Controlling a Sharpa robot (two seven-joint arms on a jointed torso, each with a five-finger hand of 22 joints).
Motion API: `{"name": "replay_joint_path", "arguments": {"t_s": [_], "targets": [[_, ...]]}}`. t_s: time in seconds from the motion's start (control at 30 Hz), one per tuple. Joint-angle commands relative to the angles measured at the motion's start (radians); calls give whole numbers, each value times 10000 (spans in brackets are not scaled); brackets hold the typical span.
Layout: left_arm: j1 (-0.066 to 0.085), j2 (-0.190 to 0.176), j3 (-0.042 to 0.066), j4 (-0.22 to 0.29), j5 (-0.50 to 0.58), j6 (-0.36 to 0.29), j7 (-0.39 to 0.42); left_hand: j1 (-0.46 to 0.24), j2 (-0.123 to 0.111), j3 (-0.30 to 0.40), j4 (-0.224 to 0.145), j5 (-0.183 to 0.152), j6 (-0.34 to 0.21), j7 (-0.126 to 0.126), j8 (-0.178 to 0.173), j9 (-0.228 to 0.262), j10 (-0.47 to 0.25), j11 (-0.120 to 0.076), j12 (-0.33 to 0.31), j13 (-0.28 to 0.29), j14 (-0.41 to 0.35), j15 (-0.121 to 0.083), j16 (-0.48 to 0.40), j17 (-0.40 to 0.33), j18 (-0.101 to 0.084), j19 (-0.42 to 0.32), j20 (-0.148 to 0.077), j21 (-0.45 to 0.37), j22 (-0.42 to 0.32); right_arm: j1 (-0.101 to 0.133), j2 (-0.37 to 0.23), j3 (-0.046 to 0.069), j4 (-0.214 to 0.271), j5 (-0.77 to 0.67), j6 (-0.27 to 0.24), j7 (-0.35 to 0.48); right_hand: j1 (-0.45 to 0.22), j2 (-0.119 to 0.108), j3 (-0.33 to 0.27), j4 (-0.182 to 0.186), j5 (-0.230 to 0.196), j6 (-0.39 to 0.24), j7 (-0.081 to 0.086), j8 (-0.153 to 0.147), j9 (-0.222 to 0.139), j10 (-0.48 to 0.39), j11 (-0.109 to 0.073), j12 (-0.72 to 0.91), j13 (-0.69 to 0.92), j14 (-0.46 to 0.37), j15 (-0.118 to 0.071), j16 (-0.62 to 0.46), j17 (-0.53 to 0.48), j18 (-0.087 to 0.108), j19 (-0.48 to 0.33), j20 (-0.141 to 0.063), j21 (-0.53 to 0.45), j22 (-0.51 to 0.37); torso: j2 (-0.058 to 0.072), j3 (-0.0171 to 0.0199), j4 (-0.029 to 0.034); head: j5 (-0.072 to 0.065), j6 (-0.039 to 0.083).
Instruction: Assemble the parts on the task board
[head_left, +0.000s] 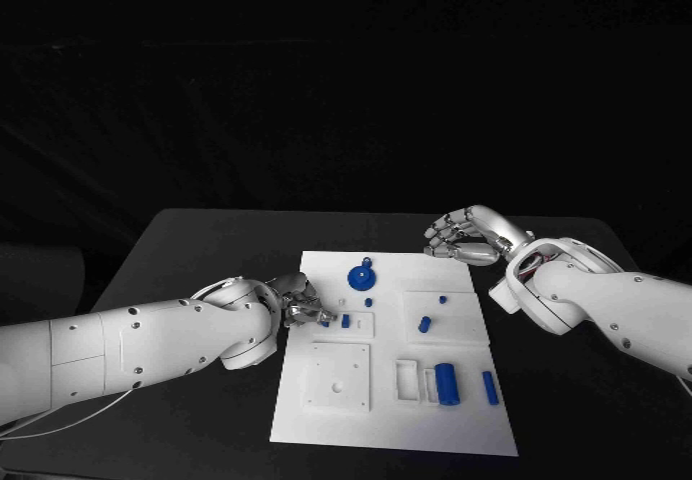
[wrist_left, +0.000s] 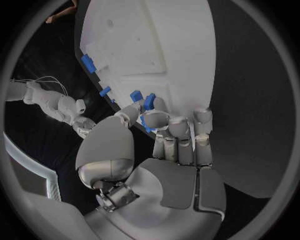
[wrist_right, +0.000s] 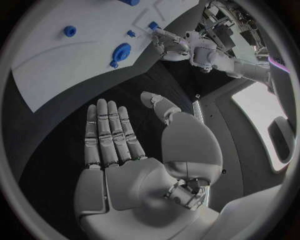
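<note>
Near edge of board: you see the white task board (head_left: 325, 425) lying lengthwise from near to far on the black table (head_left: 188, 235). At about 4 o'clock from its centre, a blue cylinder (head_left: 447, 383) sits beside a white holder, long axis running near to far; a slimmer blue bar (head_left: 490, 387) lies just beside it at 3 o'clock, same axis.
Square plate: a raised white square (head_left: 336, 377) with a small hole sits at 7 o'clock on the board.
Middle: a short blue peg (head_left: 426, 324) lies at 2 o'clock from centre, tilted slightly off the near-far line.
Left hand: your left hand (head_left: 296, 303) is at the board's 9 o'clock edge, fingers curled together above a small blue part (wrist_left: 149, 101). The fingers hide much of the part, so you cannot make out its shape or axis.
Far end: a blue round disc with a tab (head_left: 361, 274) lies at 12 o'clock, with a tiny blue piece (head_left: 369, 301) just nearer than it.
Right hand: your right hand (head_left: 464, 235) hovers over the far right corner at 1 o'clock, fingers apart and gently bent, holding nothing.
Writing: none legible anywhere on the board.
</note>
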Motion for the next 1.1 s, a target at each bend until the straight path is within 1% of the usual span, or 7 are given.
{"name": "replay_joint_path", "arguments": {"t_s": [0.03, 0.6, 0.77, 0.97, 1.0, 1.07, 1.1], "targets": [[-6, 28, 1, 16, 58, 123, 63, 21, -109, -5, 61, -67, 525, -6, 42, 15, -47, -32, 58, -12, -12, -75, 42, 4, 201, 11, -1333, 46, 153, -4, 2, 4, 9, -13, 90, 112, 10, -38, -31, 37, 68, -63, -4, 38, -15, 62, 17, -66, -14, 32, 5, -68, -16, -52, -44, 28, -38, 10, 1, -1, 1, -3, -2], [-6, 28, 2, -3, 58, 101, 58, 43, -159, 16, 144, -110, 526, -11, 55, 23, -46, -37, 78, -12, -11, -79, 56, 7, 212, 12, -1336, 55, 153, -4, -16, 4, 12, -12, 87, 112, 14, -40, -36, 38, 77, -64, -4, 39, -17, 70, 16, -79, -13, 35, 5, -70, -19, -48, -45, 30, -42, 15, 0, -5, 6, -11, -2], [-6, 28, 2, 0, 55, 71, 54, 270, -23, -5, 0, -100, 508, -9, 72, 37, -60, -32, 98, -17, -24, -86, 68, 8, 226, -6, -1334, 80, 163, -4, -17, 4, 10, -12, 85, 112, 15, -41, -37, 38, 79, -65, -4, 39, -18, 72, 16, -82, -13, 36, 5, -71, -20, -47, -45, 31, -43, 16, 2, -5, 3, -11, 0], [-6, 32, 2, 10, 12, -63, 88, 358, -77, -42, -82, -97, 473, 1, 63, 35, -80, -25, 89, -33, -43, -87, 54, -2, 226, -20, -1328, 85, 162, -4, -19, 4, 11, -12, 84, 112, 16, -40, -38, 39, 80, -65, -4, 40, -19, 73, 16, -85, -13, 36, 5, -71, -21, -46, -45, 32, -44, 17, 0, -3, 1, -17, 3], [-6, 34, 2, 12, -5, -85, 112, 603, -108, -3, -266, -54, 427, 13, 48, 31, -94, -15, 62, -60, -66, -96, 25, -22, 238, -31, -1332, 86, 160, -4, -19, 4, 11, -12, 83, 114, 16, -40, -38, 40, 80, -65, -4, 40, -19, 74, 16, -85, -13, 36, 5, -71, -21, -46, -45, 32, -44, 18, -1, -3, 4, -20, 5], [-6, 38, 2, 20, -24, -160, 122, 926, -13, 9, -538, 221, 401, 36, 39, 23, -87, 15, 33, -105, -84, -85, 5, -44, 224, -51, -1312, 92, 156, -4, -19, 4, 13, -12, 82, 113, 15, -40, -39, 41, 80, -65, -4, 40, -19, 74, 16, -87, -13, 36, 5, -72, -21, -46, -45, 33, -45, 18, -2, 0, 5, -15, 8], [-6, 38, 2, 21, -77, -195, 114, 1242, 209, -18, -914, 647, 377, 58, 6, -2, -83, 39, -2, -156, -97, -64, -11, -66, 207, -81, -1294, 97, 157, -4, -19, 4, 12, -12, 82, 113, 14, -40, -40, 41, 80, -65, -3, 40, -19, 75, 16, -88, -13, 37, 6, -72, -22, -46, -45, 33, -45, 19, -2, 0, 5, -15, 8]]}}
